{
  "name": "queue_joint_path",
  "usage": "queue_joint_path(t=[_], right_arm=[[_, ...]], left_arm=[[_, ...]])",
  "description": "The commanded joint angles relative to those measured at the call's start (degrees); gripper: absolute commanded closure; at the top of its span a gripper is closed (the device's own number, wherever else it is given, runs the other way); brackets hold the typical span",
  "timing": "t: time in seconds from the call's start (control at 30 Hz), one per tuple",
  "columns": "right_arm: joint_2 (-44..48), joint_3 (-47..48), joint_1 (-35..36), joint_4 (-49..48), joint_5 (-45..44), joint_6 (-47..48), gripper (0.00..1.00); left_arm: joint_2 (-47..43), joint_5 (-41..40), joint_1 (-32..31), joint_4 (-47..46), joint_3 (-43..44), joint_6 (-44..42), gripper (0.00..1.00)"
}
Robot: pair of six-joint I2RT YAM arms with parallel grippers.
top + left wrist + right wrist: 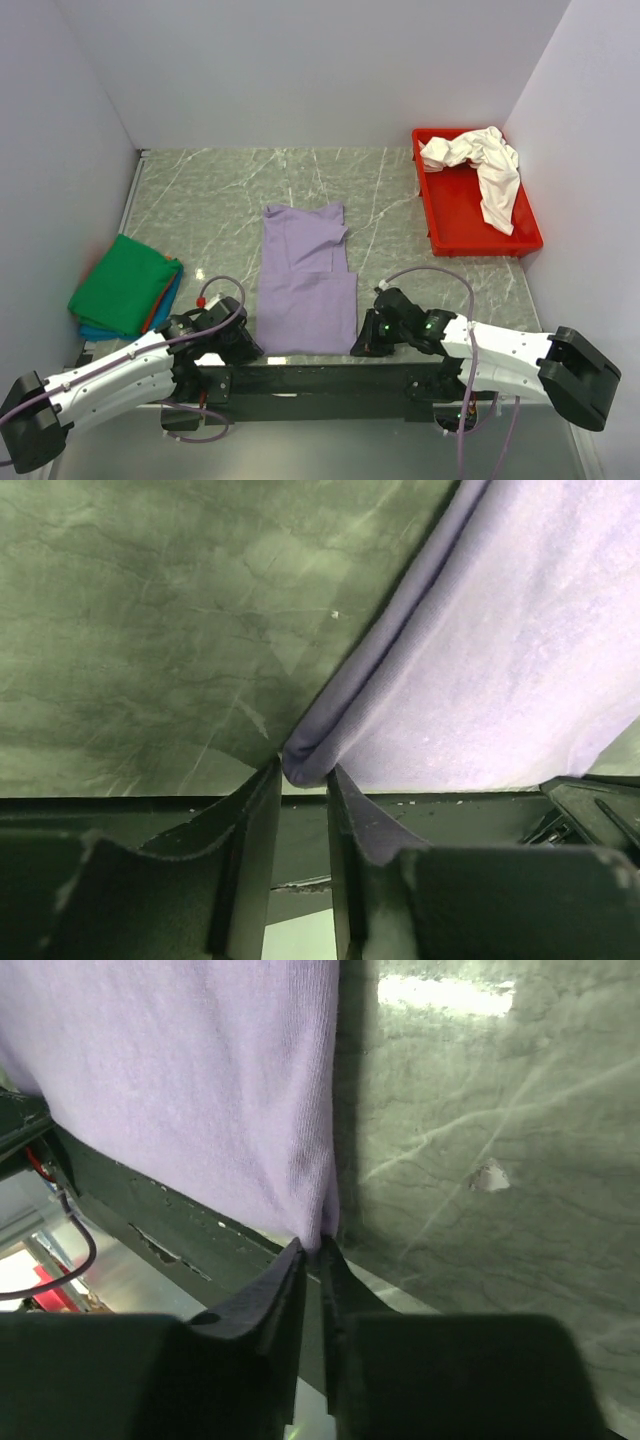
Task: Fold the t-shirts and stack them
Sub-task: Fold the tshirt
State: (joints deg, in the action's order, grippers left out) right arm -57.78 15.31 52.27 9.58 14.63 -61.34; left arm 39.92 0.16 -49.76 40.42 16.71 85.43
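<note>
A lavender-purple t-shirt (305, 285) lies flat mid-table, folded into a long strip with its sleeves tucked in. My left gripper (245, 345) sits at its near left corner. In the left wrist view the rolled corner of the cloth (500, 660) is pinched between the tips of that gripper (303, 772). My right gripper (362, 345) is at the near right corner, where its tips (318, 1248) are shut tight on the hem of the shirt (200, 1080). A folded green t-shirt (122, 282) tops a stack at the left, over blue (95, 330) and red-orange (152, 312) layers.
A red plastic tray (480, 245) stands at the back right with a crumpled creamy white t-shirt (485, 170) in it. The black mounting rail (320, 375) runs along the near table edge just below both grippers. White walls close in the table on three sides.
</note>
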Motion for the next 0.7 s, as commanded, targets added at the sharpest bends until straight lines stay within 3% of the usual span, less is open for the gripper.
queue_joint_path(t=[0.0,0.03,0.13,0.23,0.5,0.67], right_arm=[[2.14,0.33,0.46,2.28,-3.29,0.52,0.87],[2.41,0.94,0.46,2.54,-3.82,0.7,0.89],[3.46,2.7,0.46,4.3,-4.7,1.66,0.99],[4.6,4.55,0.46,6.32,-5.58,2.72,1.0],[8.56,12.8,0.11,15.54,-10.58,8.51,1.0],[4.44,21.5,-6.29,18.36,-10.95,17.12,1.0]], left_arm=[[0.42,-2.88,-0.34,1.23,-0.01,0.53,0.69],[0.25,-3.58,-0.34,1.76,0.95,0.18,0.7],[-0.63,-5.61,-0.34,3.43,2.88,-0.61,0.85],[-1.25,-7.1,-0.34,5.27,4.81,-1.58,0.99],[-2.66,-11.75,-0.34,6.86,12.11,-5.0,1.0],[2.33,-18.08,0.45,5.37,20.63,-8.69,1.0]])
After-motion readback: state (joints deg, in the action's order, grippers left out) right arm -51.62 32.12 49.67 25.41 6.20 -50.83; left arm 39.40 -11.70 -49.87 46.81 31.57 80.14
